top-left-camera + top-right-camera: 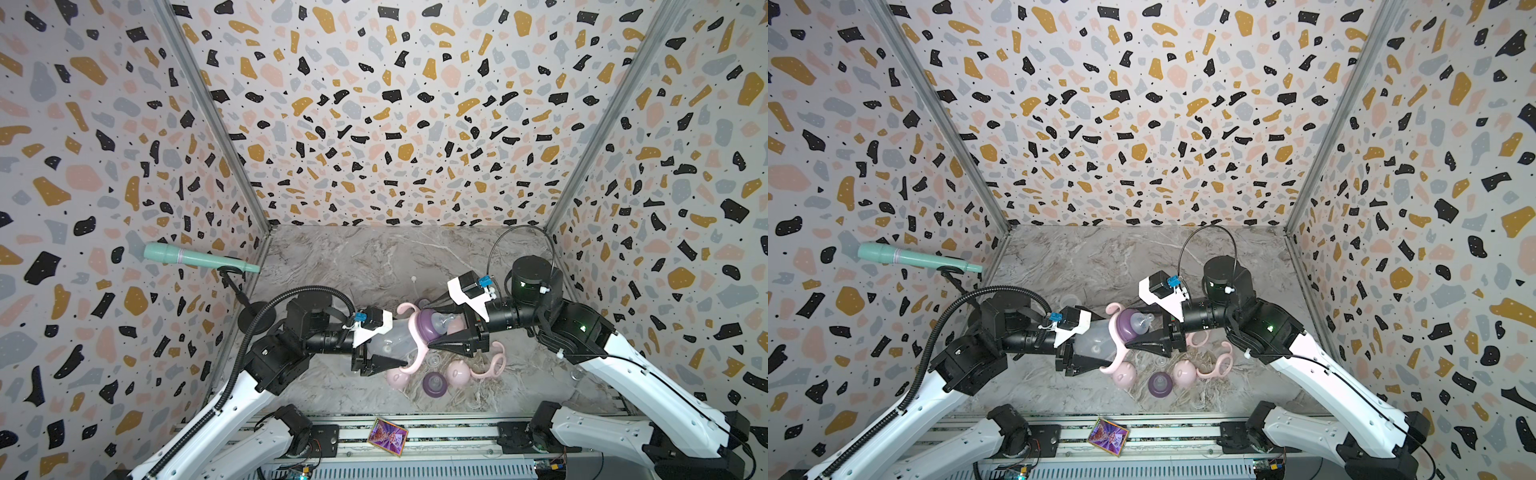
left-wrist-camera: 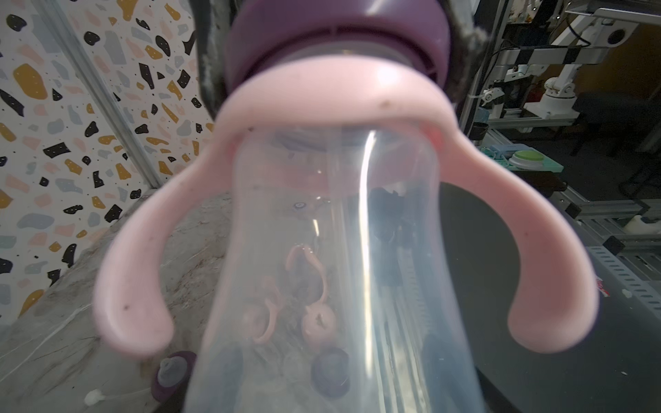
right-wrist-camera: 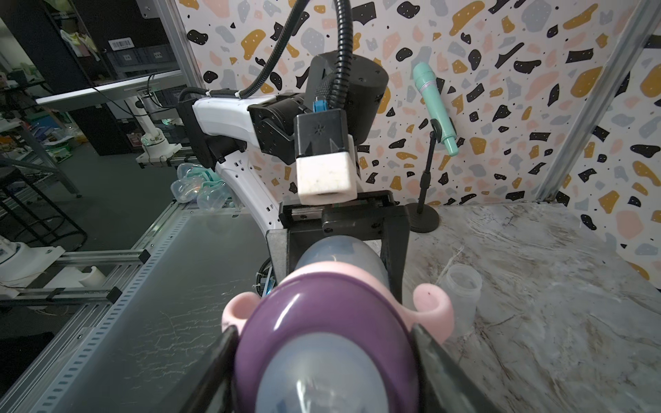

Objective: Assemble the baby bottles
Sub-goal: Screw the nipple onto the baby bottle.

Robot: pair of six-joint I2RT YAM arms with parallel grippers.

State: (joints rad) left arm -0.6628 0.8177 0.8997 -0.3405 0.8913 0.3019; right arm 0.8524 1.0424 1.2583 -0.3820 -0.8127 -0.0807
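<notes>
Item: left tool (image 1: 387, 344) clamps bottle (image 2: 332, 250); right tool (image 1: 433, 325) clamps teat ring (image 3: 322, 314). We fear cross-threading from tilt.

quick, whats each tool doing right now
left tool: closed, holding the bottle
right tool: closed, holding the teat ring

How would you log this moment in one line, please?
left gripper: holding bottle | right gripper: gripping its purple ring | table: pink caps, spare ring
</notes>
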